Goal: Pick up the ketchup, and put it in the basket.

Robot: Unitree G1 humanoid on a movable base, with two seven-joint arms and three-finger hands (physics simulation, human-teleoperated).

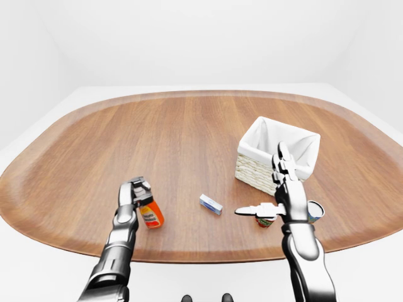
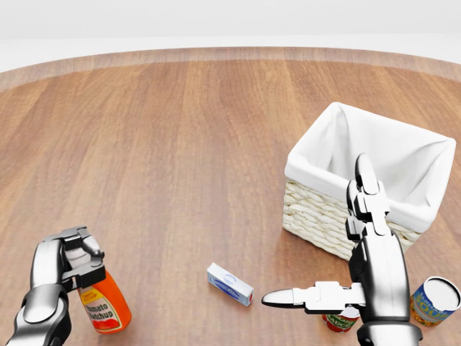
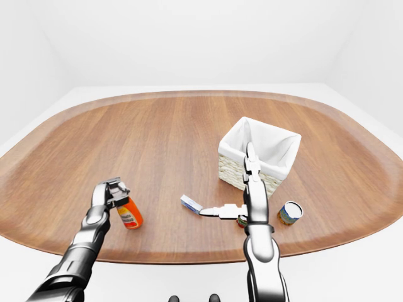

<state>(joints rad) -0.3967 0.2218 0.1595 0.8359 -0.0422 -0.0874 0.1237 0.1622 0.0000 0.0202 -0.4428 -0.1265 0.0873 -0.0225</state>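
Observation:
The ketchup (image 2: 105,303), an orange-red bottle with a yellow label, stands tilted near the bottom left of the head view. My left hand (image 2: 74,260) is shut on its top, and the white cap is hidden inside the curled fingers. I cannot tell whether the bottle's base touches the table. The wicker basket (image 2: 322,215) with a white cloth lining sits at the right. My right hand (image 2: 337,249) is open just below the basket, one finger pointing up and the thumb stretched left, holding nothing.
A small white and blue box (image 2: 230,283) lies on the wooden table (image 2: 187,144) between the two hands. A small red can (image 2: 341,318) shows under my right hand. A blue and yellow can (image 2: 434,300) stands at the bottom right edge.

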